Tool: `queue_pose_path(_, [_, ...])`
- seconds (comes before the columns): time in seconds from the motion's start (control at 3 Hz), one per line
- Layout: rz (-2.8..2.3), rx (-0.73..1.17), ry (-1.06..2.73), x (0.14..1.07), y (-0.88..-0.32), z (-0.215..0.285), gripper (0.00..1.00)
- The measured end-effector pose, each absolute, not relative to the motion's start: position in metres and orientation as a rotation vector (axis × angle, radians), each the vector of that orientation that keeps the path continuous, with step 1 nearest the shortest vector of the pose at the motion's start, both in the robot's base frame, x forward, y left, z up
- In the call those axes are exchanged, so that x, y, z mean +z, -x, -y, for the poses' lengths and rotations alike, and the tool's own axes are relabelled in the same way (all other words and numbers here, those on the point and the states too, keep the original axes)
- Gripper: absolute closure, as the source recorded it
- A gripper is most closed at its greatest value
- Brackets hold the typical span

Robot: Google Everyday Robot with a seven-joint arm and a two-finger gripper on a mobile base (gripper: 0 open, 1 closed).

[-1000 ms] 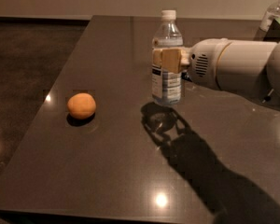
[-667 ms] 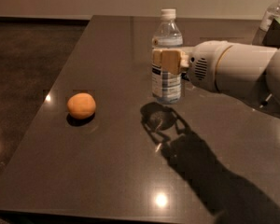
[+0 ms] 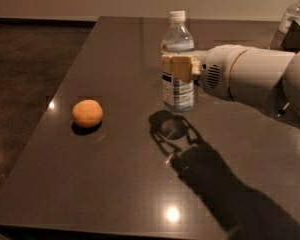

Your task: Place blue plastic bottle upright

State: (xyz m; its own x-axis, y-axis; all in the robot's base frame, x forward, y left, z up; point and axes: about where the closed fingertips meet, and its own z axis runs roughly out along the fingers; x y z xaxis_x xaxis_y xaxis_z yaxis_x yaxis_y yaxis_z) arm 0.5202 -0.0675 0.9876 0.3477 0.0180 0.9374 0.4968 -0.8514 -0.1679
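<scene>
The blue plastic bottle [image 3: 178,79] is clear, with a white cap and a pale blue-and-white label. It is held upright above the middle of the dark table [image 3: 115,184]. My gripper [image 3: 179,67] reaches in from the right and is shut on the bottle's middle, with its tan fingers [image 3: 172,66] across the front of the label. The bottle's shadow lies apart from its base, toward the front, so the bottle seems to hang a little above the table. The white arm [image 3: 250,76] fills the right side.
An orange [image 3: 87,113] lies on the table to the bottle's left. A second clear bottle [image 3: 293,15] and a dark object [image 3: 296,38] stand at the back right corner. The table's left edge drops to a dark floor [image 3: 25,84].
</scene>
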Motion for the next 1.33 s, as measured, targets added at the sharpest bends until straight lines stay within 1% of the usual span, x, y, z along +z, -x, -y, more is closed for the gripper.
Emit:
queue_pose_path(0.33, [0.484,-1.534,2.169,0.986,-0.521,0.067,1.0])
queue_pose_path(0.67, [0.481,-1.584,2.072,0.979,-0.523,0.079,1.0])
queue_pose_path(1.0, [0.546,-1.66,1.967,0.969,-0.513,0.089,1.0])
queue_pose_path(1.33, [0.646,-1.729,1.882,0.962,-0.499,0.089,1.0])
